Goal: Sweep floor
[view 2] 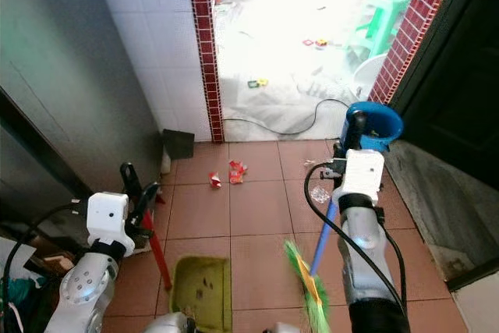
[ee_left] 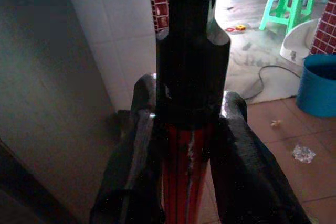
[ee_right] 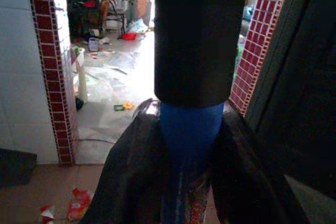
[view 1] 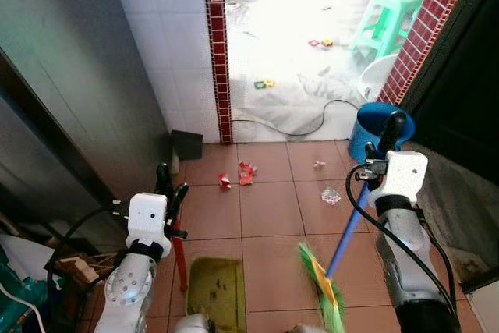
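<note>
right end effector (view 1: 387, 139) clamped on the blue broom handle (view 1: 348, 230), black cap of the handle sticking up past the fingers (ee_right: 131, 177); handle slants down and left to the green bristle head (view 1: 321, 285), which sits on the red tile floor (view 1: 269, 208) at the near centre

left end effector (view 1: 170, 193) clamped on the red dustpan handle (view 1: 179, 259), fingers (ee_left: 131, 150) on both sides just below its black end piece; handle runs down to the yellow-green dustpan (view 1: 217, 289), flat on the floor, near, just left of the bristles, dirt specks in it

debris further out on the tiles: red-and-white wrappers (view 1: 238, 175) centre-left, clear crumpled plastic (view 1: 331, 195) right of them, small pale scrap (view 1: 319, 165) beyond that

blue bucket (view 1: 373, 126) far right at the doorway, just behind the right end effector. black cable (view 1: 300, 125) loops over the pale floor past the threshold. green plastic stool (view 1: 387, 15) far right outside. red tile strip (view 1: 217, 48) edges the white wall on the left
</note>
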Motion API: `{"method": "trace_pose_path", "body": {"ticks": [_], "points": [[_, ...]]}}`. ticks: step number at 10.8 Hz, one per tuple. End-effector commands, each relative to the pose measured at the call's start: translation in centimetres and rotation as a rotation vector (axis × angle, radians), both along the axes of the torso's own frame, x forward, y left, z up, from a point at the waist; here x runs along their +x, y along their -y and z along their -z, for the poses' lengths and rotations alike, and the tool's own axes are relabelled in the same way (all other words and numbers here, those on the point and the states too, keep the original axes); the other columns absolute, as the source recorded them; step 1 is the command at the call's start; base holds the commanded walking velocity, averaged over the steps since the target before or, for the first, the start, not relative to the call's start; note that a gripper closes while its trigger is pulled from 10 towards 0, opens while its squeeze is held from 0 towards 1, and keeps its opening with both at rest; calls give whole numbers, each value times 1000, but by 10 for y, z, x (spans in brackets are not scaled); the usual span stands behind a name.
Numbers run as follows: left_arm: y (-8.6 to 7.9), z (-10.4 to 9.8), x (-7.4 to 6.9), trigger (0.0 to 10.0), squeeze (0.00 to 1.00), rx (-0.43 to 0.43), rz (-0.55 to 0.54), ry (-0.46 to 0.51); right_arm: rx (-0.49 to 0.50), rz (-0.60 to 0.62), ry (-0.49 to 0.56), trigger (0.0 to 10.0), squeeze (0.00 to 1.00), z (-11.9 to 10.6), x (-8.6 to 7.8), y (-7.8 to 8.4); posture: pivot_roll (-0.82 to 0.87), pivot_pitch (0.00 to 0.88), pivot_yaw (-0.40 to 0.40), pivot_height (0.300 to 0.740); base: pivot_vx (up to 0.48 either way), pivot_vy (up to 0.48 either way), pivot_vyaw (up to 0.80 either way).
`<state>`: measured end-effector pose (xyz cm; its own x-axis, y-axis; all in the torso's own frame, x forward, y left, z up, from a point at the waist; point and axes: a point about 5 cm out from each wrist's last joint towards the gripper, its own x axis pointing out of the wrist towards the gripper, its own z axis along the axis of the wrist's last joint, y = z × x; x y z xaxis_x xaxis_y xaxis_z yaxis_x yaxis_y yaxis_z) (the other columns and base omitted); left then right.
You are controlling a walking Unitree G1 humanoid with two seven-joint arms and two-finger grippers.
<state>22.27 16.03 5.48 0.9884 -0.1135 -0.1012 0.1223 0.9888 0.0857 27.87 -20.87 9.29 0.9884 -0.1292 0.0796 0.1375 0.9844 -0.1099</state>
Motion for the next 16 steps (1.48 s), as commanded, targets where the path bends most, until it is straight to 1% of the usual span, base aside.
{"method": "trace_pose_path", "body": {"ticks": [1,3,4,6,8,9,10,16], "points": [[-1,-10,6,10000,0,-6,-2,36,-5,12,21,10000,0,-8,1,2,-82,0,50,740,0,0,0],[-4,-8,7,10000,0,-34,-30,18,-2,-1,15,10000,0,-10,2,-1,-87,0,43,740,0,0,0],[-3,-8,8,10000,0,-38,-31,17,-9,-31,30,10000,0,-13,4,-3,-87,0,43,740,0,0,0],[-1,-8,8,10000,0,-51,-34,14,-3,-45,43,10000,0,-20,9,-6,-85,0,40,740,0,0,0],[-1,-8,8,10000,0,-55,-34,13,-22,-25,25,10000,0,-18,13,-4,-81,0,37,740,0,0,0],[-2,-9,9,10000,0,-64,-40,15,-41,22,0,10000,0,-14,12,-1,-83,0,39,740,0,0,0],[-3,-9,11,10000,0,-77,-47,13,-53,42,-10,10000,0,-13,11,-1,-86,0,42,740,0,0,0],[-6,-10,15,10000,0,-100,-61,11,-34,53,-14,10000,0,-12,11,-3,-85,0,41,740,0,0,0]]}}
